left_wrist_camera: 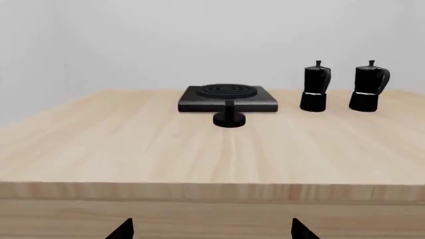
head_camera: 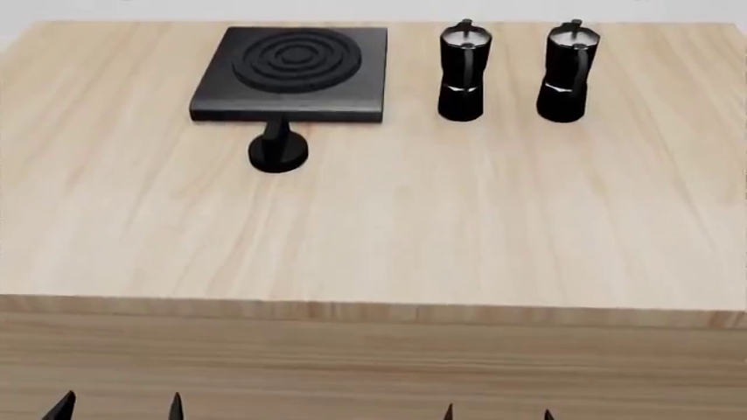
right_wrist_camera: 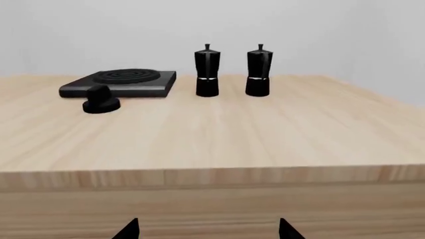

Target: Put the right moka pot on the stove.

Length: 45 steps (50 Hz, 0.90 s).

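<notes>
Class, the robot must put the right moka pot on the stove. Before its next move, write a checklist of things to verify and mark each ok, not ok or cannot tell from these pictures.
1. Right moka pot upright on the table, apart from the left moka pot: ok.
2. Stove top free of objects: ok.
3. Knob sits in front of the stove, off the straight line between pot and stove: ok.
4. Right hand open, holding nothing: ok.
5. Left hand open, well short of the pots: ok.
6. Right hand near the pot: not ok; it is below the table's near edge.
</notes>
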### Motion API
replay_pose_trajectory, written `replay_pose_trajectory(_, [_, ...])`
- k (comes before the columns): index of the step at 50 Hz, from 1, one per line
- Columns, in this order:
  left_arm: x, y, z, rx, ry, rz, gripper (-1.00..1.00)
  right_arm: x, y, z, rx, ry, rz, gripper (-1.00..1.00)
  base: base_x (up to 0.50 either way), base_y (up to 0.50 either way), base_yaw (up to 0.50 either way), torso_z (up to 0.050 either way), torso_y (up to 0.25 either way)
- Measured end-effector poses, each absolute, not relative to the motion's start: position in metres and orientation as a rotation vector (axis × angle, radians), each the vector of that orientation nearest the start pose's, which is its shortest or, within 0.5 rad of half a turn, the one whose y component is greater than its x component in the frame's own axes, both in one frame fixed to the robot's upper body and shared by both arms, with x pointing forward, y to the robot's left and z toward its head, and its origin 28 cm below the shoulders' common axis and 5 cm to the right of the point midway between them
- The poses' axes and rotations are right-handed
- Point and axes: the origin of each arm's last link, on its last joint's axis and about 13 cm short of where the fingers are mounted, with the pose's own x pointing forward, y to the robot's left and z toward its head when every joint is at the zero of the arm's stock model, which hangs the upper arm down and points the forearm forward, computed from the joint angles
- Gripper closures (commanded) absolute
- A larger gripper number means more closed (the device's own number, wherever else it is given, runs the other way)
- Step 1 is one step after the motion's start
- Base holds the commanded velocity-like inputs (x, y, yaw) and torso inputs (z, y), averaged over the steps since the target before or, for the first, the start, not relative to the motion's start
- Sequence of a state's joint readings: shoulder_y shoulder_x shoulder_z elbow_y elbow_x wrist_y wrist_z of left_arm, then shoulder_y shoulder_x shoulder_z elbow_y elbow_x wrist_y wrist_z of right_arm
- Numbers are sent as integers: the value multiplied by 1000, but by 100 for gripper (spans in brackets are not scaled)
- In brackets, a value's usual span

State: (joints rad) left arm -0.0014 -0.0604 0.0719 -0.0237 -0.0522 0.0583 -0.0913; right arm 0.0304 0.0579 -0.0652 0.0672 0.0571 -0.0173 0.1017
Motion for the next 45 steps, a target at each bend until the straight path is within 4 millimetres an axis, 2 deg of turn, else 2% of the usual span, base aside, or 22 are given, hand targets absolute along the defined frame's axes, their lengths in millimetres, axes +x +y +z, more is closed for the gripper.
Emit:
replay_pose_trajectory(30, [210, 206, 13, -6, -40, 26, -100, 218, -99, 6, -16, 26, -54, -100, 0, 0, 0, 46, 22])
replay_pose_trajectory(45, [209, 206, 12, -3, -42, 24, -100, 218, -99, 5, -19, 30, -56, -100, 96, 0, 0, 2, 0])
